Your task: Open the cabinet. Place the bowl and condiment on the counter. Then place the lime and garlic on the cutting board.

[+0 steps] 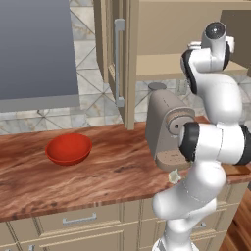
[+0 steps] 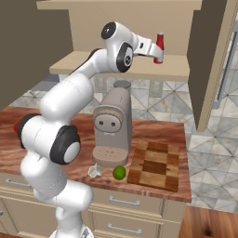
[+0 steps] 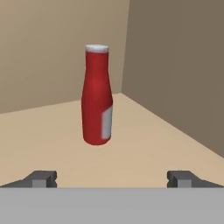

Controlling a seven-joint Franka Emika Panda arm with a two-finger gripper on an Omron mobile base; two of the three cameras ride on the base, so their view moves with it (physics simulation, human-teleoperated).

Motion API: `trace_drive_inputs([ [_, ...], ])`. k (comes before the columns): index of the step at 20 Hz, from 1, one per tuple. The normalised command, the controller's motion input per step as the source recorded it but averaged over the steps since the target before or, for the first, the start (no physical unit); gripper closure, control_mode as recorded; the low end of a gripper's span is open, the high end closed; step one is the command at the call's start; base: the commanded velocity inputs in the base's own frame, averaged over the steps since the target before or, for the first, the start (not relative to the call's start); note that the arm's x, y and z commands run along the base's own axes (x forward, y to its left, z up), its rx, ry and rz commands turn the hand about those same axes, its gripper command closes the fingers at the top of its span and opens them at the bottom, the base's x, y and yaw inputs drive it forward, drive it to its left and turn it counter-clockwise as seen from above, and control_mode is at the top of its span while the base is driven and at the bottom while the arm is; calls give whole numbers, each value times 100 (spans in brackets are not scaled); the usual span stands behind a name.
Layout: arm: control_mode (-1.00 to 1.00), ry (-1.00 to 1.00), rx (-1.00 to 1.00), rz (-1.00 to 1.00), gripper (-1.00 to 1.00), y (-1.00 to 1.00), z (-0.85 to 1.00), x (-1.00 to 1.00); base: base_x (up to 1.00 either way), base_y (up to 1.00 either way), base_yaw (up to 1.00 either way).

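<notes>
The cabinet (image 1: 128, 59) stands open. On its lower shelf (image 2: 173, 70) the condiment (image 3: 97, 96), a slim red bottle with a white cap, stands upright near the right inner corner. My gripper (image 3: 112, 179) is open and just short of the bottle, which is centred a little left of the gap. From the right base view the hand (image 2: 153, 52) reaches to the condiment (image 2: 161, 42). The red bowl (image 1: 68, 148) sits on the counter (image 1: 112, 171). The lime (image 2: 119, 172) and garlic (image 2: 95, 171) lie on the counter left of the checkered cutting board (image 2: 155, 165).
A beige coffee machine (image 2: 111, 125) stands on the counter under the shelf, between the bowl and the board. The open left door with its bar handle (image 1: 118, 61) juts out. A grey range hood (image 1: 34, 49) hangs at the left. Drawers (image 1: 78, 220) run below the counter.
</notes>
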Motion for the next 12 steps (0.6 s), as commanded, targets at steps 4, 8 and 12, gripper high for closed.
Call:
trace_drive_inputs([
  [4, -100, 0, 0, 0, -100, -9, -2, 29, 0, 0, 0],
  [8, -100, 0, 0, 0, -100, -8, 0, 26, 0, 0, 0],
  [12, -100, 0, 0, -1, -100, -10, 0, 26, 0, 0, 0],
])
